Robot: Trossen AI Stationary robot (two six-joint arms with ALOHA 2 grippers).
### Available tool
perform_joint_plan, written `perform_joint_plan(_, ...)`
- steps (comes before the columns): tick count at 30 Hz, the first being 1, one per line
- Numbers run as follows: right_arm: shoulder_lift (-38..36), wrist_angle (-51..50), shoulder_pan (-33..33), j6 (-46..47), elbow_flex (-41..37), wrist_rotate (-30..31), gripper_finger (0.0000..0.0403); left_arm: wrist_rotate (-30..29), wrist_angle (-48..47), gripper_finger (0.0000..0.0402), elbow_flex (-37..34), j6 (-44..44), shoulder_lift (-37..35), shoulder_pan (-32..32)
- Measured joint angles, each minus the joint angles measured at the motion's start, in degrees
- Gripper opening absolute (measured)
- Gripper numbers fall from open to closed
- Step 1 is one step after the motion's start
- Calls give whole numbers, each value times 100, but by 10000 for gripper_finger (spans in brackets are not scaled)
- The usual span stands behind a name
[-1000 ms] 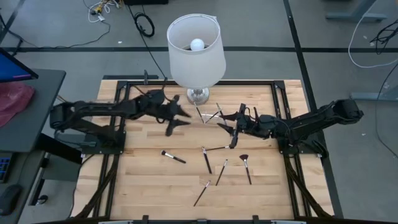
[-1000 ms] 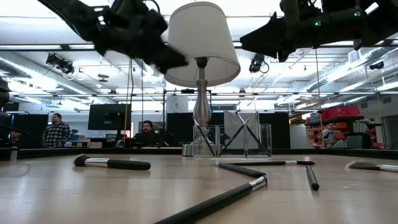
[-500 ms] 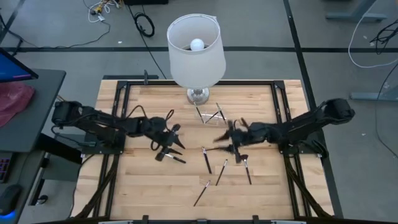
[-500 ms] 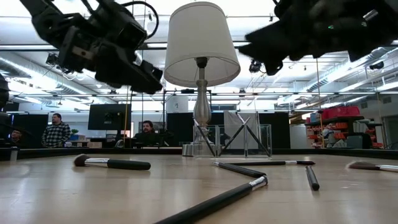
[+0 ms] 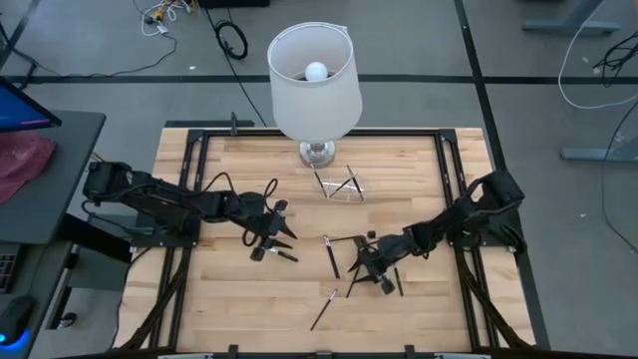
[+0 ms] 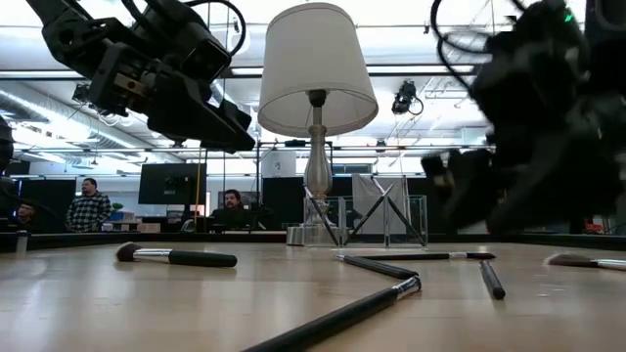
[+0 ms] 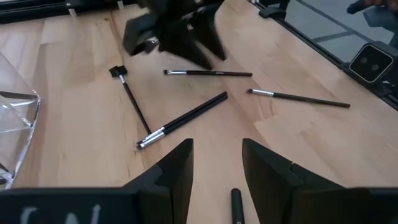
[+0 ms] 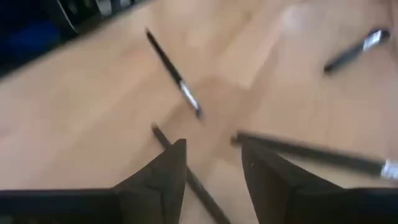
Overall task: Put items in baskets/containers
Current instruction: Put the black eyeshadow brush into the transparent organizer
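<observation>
Several thin makeup brushes lie flat on the wooden table: one with a round head [image 5: 267, 252], a dark one [image 5: 331, 257], a slim one [image 5: 322, 309]. The clear box [image 5: 340, 184] stands before the lamp's foot with brushes leaning in it. My left gripper [image 5: 277, 239] hangs open above the round-headed brush; that brush's handle end [image 7: 236, 205] shows between the gripper's [image 7: 216, 171] fingers. My right gripper [image 5: 361, 267], blurred, is open low over the brushes at middle right. A thin brush [image 8: 186, 177] runs between the fingers of this gripper [image 8: 214, 168].
A tall lamp with a white shade [image 5: 314, 80] stands at the table's far middle, just behind the clear box. A black frame [image 5: 189, 179] runs along the table's left, right and far sides. People sit in the room beyond the table [image 6: 231, 207].
My left gripper has come from near the lamp toward the table's near edge and down, stopping over the round-headed brush. My right gripper has swung down and toward the near edge, tipping its fingers downward, and is still in motion. The brushes have not moved.
</observation>
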Motion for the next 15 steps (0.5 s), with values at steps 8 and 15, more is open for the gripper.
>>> perform_joint_plan(8,20,-818,-369,-356,0,-705,156,0,161,140,0,-156,0,2)
perform_joint_plan(15,124,-1008,-727,-873,15,-978,123,2,349,140,0,-234,0,2)
